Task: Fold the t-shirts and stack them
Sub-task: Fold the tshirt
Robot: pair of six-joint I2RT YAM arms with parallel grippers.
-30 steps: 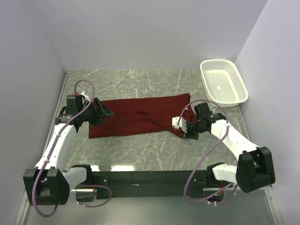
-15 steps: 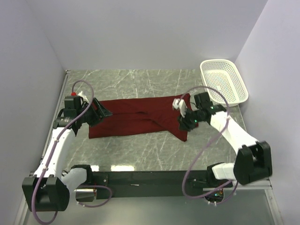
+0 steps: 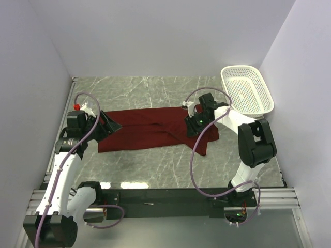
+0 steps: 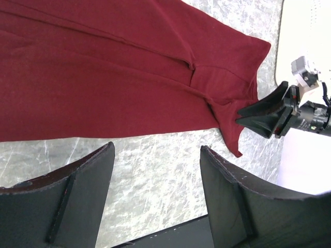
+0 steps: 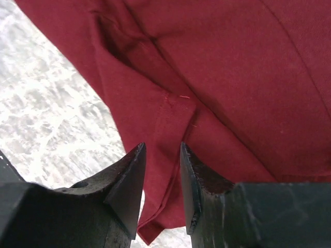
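maroon t-shirt (image 3: pixel 150 132) lies on the table (image 3: pixel 155 168), outside the white basket (image 3: pixel 246 94).

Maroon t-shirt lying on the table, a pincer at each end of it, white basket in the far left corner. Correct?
No. The white basket sits in the far right corner, not the left; the top external view shows it. The rest stands: the maroon t-shirt lies on the table, with the left pincer and the right pincer at its ends.

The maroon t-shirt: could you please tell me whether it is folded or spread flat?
Partly folded: the t-shirt lies as a long band with overlapping layers, not yet a compact bundle.
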